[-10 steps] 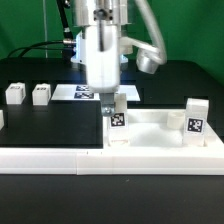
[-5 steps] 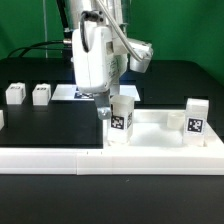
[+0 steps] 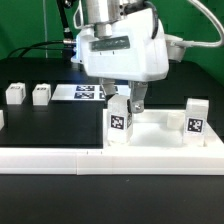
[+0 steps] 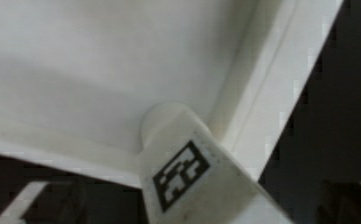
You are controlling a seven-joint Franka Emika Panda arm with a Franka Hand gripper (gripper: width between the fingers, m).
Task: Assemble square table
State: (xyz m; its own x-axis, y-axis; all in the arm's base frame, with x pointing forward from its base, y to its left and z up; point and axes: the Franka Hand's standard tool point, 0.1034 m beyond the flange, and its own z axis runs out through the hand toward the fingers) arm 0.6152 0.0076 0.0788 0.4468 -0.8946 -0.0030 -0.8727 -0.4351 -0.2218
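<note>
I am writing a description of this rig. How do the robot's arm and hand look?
The arm ends in a round, silver-grey wrist. The hand has a broad, white, rounded casing and two short silver-grey fingers. A dark label strip is visible on it.

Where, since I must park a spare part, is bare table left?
Bare black table lies between the two loose legs, the marker board, the long rail and the standing leg. Crowded: the tabletop corner under the gripper.
</note>
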